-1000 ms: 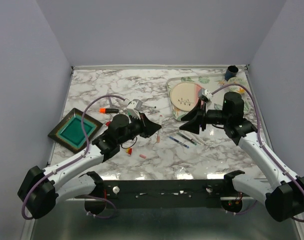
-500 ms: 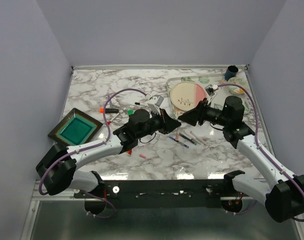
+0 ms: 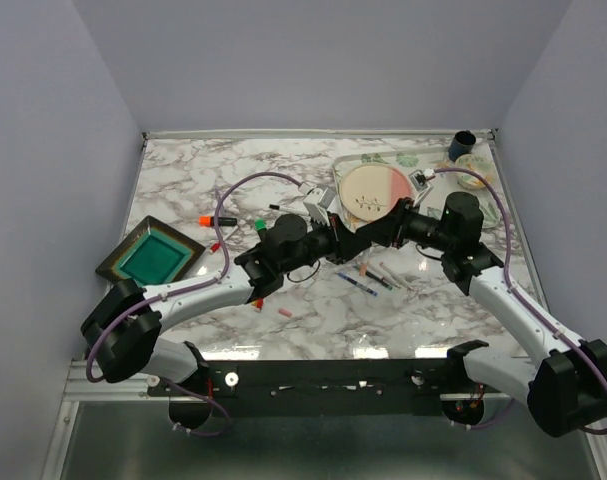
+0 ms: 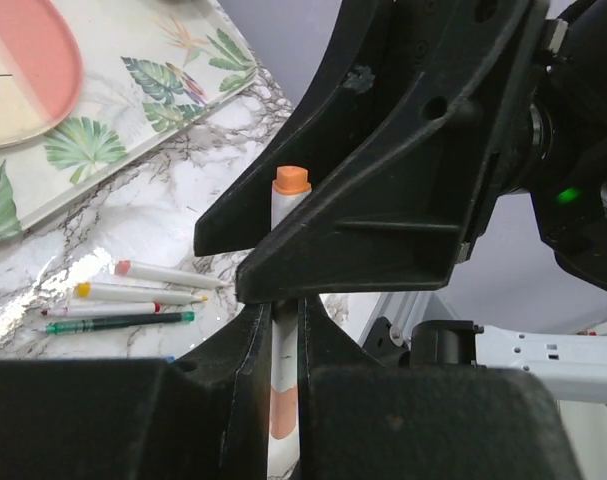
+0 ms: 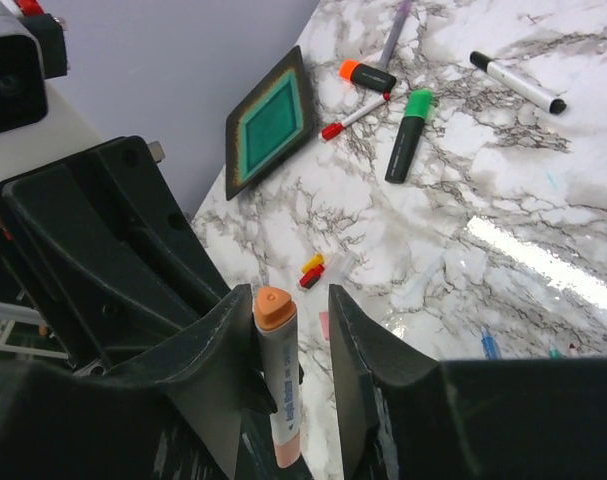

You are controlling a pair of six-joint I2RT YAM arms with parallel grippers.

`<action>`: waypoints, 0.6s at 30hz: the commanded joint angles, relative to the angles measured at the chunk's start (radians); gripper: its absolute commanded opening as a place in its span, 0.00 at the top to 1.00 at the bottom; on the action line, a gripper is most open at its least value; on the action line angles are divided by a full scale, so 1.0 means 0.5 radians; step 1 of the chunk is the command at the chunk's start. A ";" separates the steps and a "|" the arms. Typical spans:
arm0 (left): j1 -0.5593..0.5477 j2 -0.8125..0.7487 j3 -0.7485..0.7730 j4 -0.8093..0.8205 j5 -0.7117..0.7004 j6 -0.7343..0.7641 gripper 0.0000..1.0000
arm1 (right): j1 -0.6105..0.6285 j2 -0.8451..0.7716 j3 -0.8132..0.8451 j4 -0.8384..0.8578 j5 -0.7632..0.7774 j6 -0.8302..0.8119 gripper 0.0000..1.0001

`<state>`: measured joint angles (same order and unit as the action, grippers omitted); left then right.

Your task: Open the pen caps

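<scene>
Uncapping step, mid-frame: left gripper (image 4: 283,325) clamps marker (image 5: 282,400), right gripper (image 5: 288,295) gapes around its orange cap (image 5: 272,305); next needs squeeze, then left release and regrip.

Rear overhead; opposed wrist close-ups, shared marker (image 4: 285,215)

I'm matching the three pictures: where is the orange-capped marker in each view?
Top external: hidden at centre, where the left gripper and right gripper meet.
Left wrist: the orange-capped marker stands upright at centre, clamped in the left gripper.
Right wrist: bottom centre, cap up.
Shared landmark: the marble table.
</scene>
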<state>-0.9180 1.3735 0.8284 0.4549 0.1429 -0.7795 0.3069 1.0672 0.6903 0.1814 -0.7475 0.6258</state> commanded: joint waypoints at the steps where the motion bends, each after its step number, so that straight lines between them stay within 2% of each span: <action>1: -0.020 0.075 0.129 0.060 -0.034 0.007 1.00 | 0.009 0.044 -0.049 0.128 -0.100 0.058 0.76; 3: -0.023 0.088 0.141 0.063 -0.040 0.004 1.00 | 0.012 0.035 -0.055 0.152 -0.106 0.034 0.96; 4: -0.020 0.088 0.138 0.066 -0.040 0.001 0.99 | 0.009 0.004 -0.052 0.150 -0.088 0.010 1.00; 5: -0.020 0.070 0.111 0.063 -0.034 0.004 0.83 | 0.009 -0.020 -0.049 0.137 -0.064 -0.051 0.99; 7: -0.020 0.042 0.074 0.060 -0.034 0.004 0.65 | -0.037 -0.048 -0.009 0.070 -0.039 -0.095 0.99; 8: -0.020 0.011 0.022 0.048 -0.022 0.013 0.50 | -0.061 -0.051 0.000 0.058 -0.036 -0.104 0.99; 11: -0.020 -0.038 -0.116 0.069 0.006 0.028 0.31 | -0.166 -0.060 -0.009 0.057 -0.030 -0.077 1.00; 14: -0.020 -0.078 -0.224 0.115 0.049 0.019 0.26 | -0.206 -0.057 -0.015 0.061 -0.045 -0.067 0.99; 18: -0.020 -0.057 -0.261 0.170 0.101 -0.021 0.27 | -0.227 -0.051 -0.018 0.064 -0.033 -0.058 1.00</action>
<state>-0.9253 1.3537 0.7254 0.4816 0.1535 -0.7830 0.2035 1.0512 0.6739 0.2150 -0.7551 0.6018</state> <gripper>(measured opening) 0.735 0.115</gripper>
